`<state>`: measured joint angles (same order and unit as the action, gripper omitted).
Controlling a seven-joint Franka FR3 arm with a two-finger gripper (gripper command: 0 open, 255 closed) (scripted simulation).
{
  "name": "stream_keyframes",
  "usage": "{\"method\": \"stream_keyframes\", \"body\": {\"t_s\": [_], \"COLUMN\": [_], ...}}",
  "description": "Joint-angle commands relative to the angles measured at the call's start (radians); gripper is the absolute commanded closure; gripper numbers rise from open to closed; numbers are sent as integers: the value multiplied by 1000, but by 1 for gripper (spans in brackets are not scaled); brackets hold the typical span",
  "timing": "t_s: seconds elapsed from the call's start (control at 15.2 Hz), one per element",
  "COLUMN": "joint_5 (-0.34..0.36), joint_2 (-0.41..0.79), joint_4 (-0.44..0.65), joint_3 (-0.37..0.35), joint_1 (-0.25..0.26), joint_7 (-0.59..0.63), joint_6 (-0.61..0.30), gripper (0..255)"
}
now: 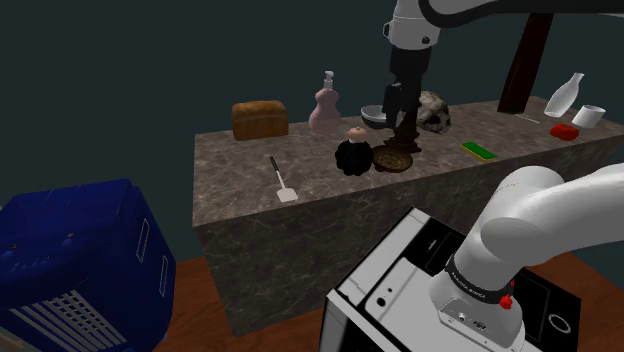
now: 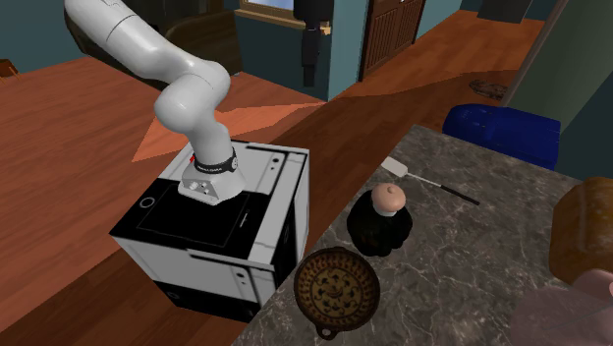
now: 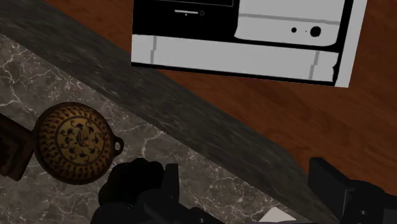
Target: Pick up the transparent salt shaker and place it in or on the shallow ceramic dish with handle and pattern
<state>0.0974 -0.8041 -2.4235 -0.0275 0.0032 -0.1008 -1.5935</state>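
Observation:
The shallow brown dish with a dark pattern and a small handle point(image 1: 393, 158) point(image 2: 337, 288) point(image 3: 76, 142) lies near the counter's front edge. A small dark brown container point(image 3: 13, 153) stands right beside the dish on the side away from that edge. In the shoulder view my gripper point(image 1: 403, 120) hangs above the counter just behind the dish. The wrist view has its fingers point(image 3: 170, 181) standing wide apart, so the gripper point(image 3: 245, 188) is open with only marble between them.
A black ruffled thing with a pink knob point(image 1: 352, 152) point(image 2: 383, 221) point(image 3: 130, 184) stands close to the dish. A white spatula point(image 1: 283, 185) lies further along. A loaf point(image 1: 260, 120), a pink bottle point(image 1: 325, 105), a grey bowl point(image 1: 374, 116) and a white vase point(image 1: 567, 95) line the back.

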Motion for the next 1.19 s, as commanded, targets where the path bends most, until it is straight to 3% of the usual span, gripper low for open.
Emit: {"method": "stream_keyframes", "body": {"t_s": [0.0, 0.53, 1.12], "joint_5": [0, 67, 117], "joint_2": [0, 169, 440], "joint_4": [0, -61, -17], "joint_3": [0, 68, 145], "joint_1": [0, -61, -122], "joint_7": [0, 7, 20], "joint_6": [0, -314, -640], "gripper": [0, 0, 0]}}
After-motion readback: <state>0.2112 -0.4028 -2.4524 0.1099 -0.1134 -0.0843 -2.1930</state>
